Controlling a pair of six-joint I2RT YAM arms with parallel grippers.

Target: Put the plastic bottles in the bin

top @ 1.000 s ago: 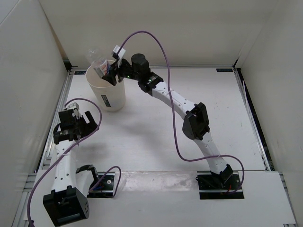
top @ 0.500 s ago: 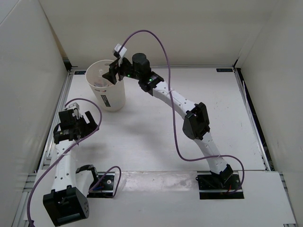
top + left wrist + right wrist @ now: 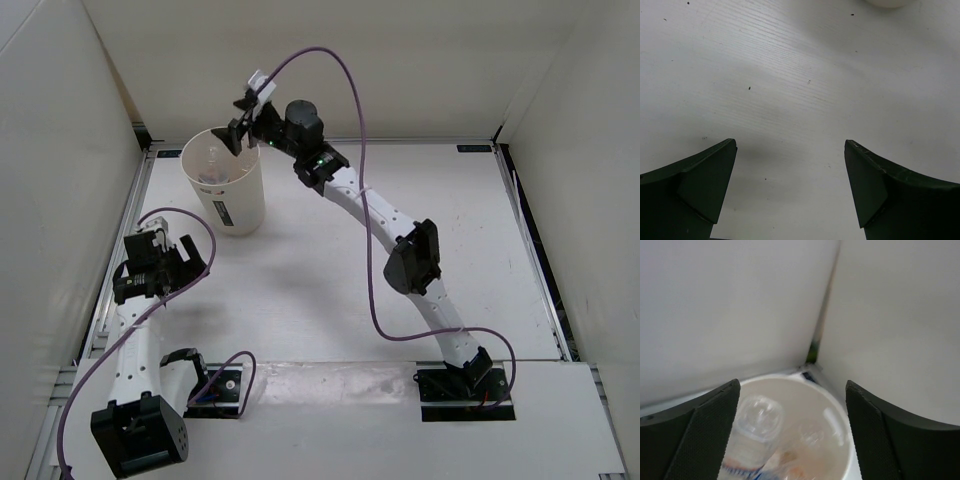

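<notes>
right gripper (image 3: 791,385) hovering over bin (image 3: 245,195), jaws apart, empty; plastic bottles (image 3: 757,415) lying inside, seemingly all three; left gripper (image 3: 789,142) idling, jaws spread; next: right arm pulling clear.

White table (image 3: 300,290) enclosed by plain white walls (image 3: 330,60); even light.

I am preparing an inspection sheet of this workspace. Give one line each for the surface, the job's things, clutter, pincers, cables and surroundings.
Surface: white table, a few tiny dark specks.
Job's things: bin upright at the far left; bottles lie inside it, count unclear.
Clutter: nothing seen.
Pincers: left pincer open and empty over bare table; right pincer open and empty above the bin.
Cables: purple cables, one looping along each arm, clear of the bin.
Surroundings: plain white walls on three sides.
</notes>
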